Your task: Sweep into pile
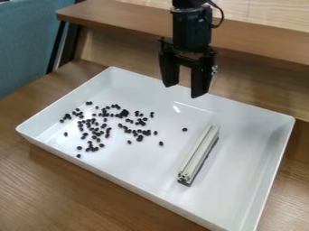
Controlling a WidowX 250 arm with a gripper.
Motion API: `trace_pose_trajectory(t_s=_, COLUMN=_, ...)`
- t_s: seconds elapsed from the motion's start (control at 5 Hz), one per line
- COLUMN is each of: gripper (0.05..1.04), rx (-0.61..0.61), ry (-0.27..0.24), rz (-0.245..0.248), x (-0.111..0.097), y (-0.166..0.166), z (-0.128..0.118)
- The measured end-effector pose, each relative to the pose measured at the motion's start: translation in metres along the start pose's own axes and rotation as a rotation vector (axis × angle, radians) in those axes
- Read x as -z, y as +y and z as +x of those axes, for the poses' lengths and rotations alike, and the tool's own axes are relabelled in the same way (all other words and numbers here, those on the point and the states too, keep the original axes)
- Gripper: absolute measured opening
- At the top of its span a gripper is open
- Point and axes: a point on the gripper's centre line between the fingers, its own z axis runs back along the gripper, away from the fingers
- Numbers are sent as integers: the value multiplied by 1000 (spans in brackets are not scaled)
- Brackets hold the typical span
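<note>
The black gripper (pixel 184 85) hangs high over the back edge of the white tray, its two fingers apart with nothing between them. Inside the tray (pixel 253 122), many small dark beans (pixel 96 128) lie scattered over the left half, most in loose clusters, with a few single ones toward the middle. Right of the beans, a light metal bar (pixel 199 152) with a dark underside lies on the tray floor, pointing from near the centre toward the front. The gripper is above and behind the bar, not touching it.
Raised walls surround the tray on all sides. The tray stands on a brown wooden table (pixel 60 194). Behind it runs a raised wooden shelf (pixel 120 20), and a blue-grey fabric surface (pixel 24 40) is at the upper left.
</note>
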Motion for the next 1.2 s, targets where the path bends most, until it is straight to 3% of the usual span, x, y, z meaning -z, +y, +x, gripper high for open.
trace_pose_trajectory(t_s=0.2, gripper=999, rx=-10, ry=46, rz=-15, x=17, y=1, z=-2)
trace_pose_trajectory(t_s=0.4, gripper=999, rx=-50, ry=50, rz=-27, x=42, y=-4, z=6)
trace_pose_trajectory(t_s=0.8, gripper=999, rx=-136, ry=53, rz=-55, x=73, y=-25, z=-1)
trace_pose_trajectory(t_s=1.0, gripper=999, rx=-173, ry=24, rz=-49, x=71, y=-32, z=-6)
trace_pose_trajectory(t_s=1.2, gripper=999, rx=-205, ry=15, rz=-35, x=82, y=-30, z=-11)
